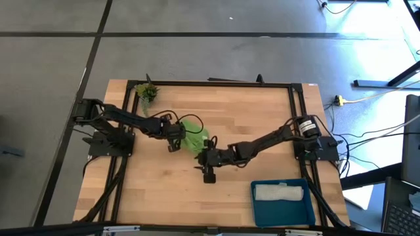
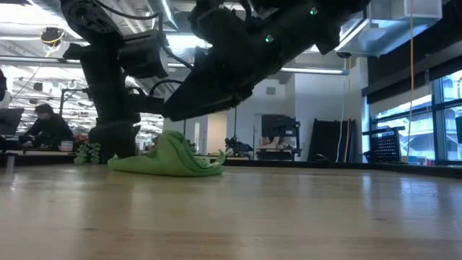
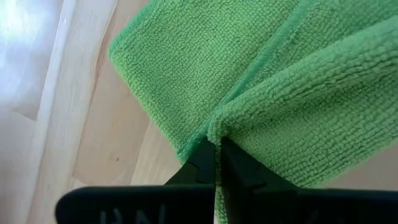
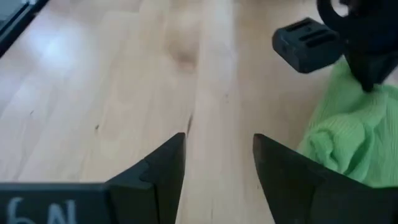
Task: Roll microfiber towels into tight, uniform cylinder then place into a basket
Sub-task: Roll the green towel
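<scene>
Pinching the lime green towel (image 3: pixel 261 81), left end effector (image 3: pixel 216 163); right end effector (image 4: pixel 217 168) spread, beside it.

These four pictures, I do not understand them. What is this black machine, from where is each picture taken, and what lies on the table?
It is a robot with two dark arms at a wooden table. One picture looks straight down, one looks level across the tabletop, and two come from cameras on the arms' wrists. The left pincer is shut on the edge of a green towel in the middle of the table. The right pincer stands open beside that towel and holds nothing. A pale towel, rolled, lies in the blue basket near the right arm. A small plant sprig lies at the far edge.
</scene>
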